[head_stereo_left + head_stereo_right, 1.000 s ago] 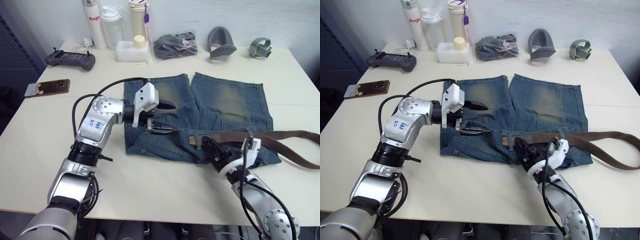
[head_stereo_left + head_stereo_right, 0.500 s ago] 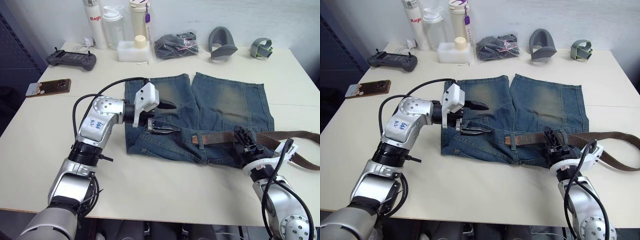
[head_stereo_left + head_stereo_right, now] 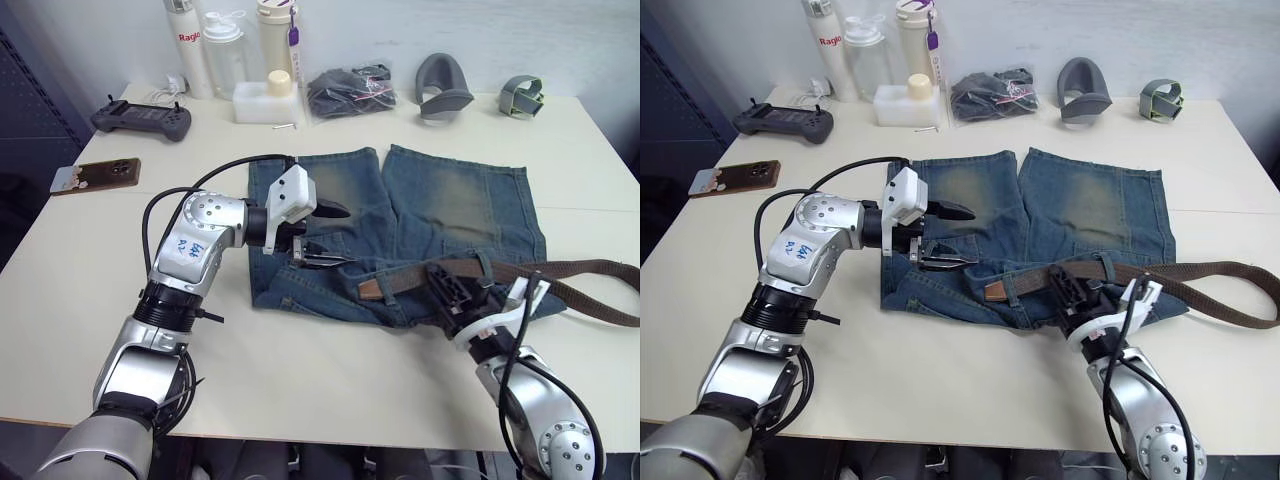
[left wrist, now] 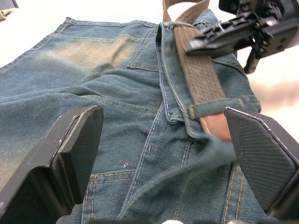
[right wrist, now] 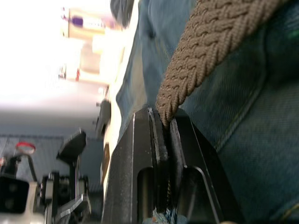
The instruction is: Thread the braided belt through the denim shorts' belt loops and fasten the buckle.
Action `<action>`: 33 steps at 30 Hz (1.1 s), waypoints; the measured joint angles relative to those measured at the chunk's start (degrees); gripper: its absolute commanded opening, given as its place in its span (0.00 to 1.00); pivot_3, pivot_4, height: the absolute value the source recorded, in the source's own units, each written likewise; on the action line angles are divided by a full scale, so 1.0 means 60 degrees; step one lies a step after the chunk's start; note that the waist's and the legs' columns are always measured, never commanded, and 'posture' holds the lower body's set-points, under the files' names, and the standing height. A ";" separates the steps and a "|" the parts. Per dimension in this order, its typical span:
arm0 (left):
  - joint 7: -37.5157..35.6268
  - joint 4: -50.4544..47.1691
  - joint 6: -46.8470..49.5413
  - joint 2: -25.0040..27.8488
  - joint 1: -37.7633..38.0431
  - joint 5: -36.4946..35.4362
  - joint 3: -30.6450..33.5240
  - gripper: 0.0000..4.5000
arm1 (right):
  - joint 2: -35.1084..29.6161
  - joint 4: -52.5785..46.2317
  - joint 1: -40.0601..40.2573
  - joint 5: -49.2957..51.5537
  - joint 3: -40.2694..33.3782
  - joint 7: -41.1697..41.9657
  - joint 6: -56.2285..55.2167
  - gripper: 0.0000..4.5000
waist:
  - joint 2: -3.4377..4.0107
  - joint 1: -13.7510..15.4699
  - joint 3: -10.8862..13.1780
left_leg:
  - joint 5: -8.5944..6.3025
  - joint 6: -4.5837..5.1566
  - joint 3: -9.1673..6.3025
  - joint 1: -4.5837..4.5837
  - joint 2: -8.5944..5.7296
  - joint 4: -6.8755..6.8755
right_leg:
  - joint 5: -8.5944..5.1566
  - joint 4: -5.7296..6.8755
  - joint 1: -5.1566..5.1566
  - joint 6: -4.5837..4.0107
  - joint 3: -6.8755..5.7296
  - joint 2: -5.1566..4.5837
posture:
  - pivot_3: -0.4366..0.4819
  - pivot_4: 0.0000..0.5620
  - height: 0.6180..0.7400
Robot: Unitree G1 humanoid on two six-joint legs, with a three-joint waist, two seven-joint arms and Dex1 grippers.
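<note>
The braided belt (image 3: 560, 275) is a long, narrow dark brown woven strap with a tan leather tip (image 3: 371, 290). It runs along the waistband of the denim shorts (image 3: 440, 215), passing under a belt loop (image 4: 217, 106) just short of that tip, while its free length trails off the shorts onto the white table (image 3: 330, 370) on the robot's right. The shorts are faded blue, with paler worn patches on both legs, and lie flat with the waistband towards the robot.

The right gripper (image 3: 447, 290) sits on the waistband just behind the tan tip, its two black fingers (image 5: 161, 154) pressed together on the woven strap. The left gripper (image 3: 325, 237) hovers over the shorts' left side, fingers (image 4: 74, 149) spread wide apart and holding nothing, the belt's tip lying just beyond them.
</note>
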 measured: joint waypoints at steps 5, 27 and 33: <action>0.0001 -0.0001 0.0002 0.0019 0.0015 0.0031 -0.0048 1.00 | -0.0058 0.0551 -0.0424 -0.0859 0.0321 0.0419 0.0439 0.00 | -0.0024 -0.0028 -0.0017 | 0.0001 -0.0001 0.0002 0.0006 0.0005 0.0000 | 0.0000 -0.0002 0.0001 0.0000 0.0000 0.0005 | 0.48 0.27 0.25; -0.1309 -0.0093 -0.2007 -0.0054 0.0428 0.0195 -0.0542 1.00 | -0.8599 -0.2122 0.2841 -0.5340 -0.3896 0.5644 0.3155 0.99 | 0.0001 0.0276 -0.0004 | -0.0007 0.0023 -0.0031 0.0014 0.0008 0.0011 | 0.0009 -0.0095 0.0092 0.0017 -0.0071 0.0000 | 0.48 0.27 0.25; -0.1649 -0.0328 -0.3061 -0.0035 0.0796 0.0341 -0.0618 1.00 | -0.8963 -0.1431 0.3301 -0.9282 -0.3150 0.7253 0.2215 0.99 | 0.0000 0.0298 -0.0004 | -0.0005 0.0025 -0.0059 0.0020 -0.0002 0.0011 | 0.0011 -0.0119 0.0130 0.0020 -0.0106 -0.0010 | 0.48 0.27 0.25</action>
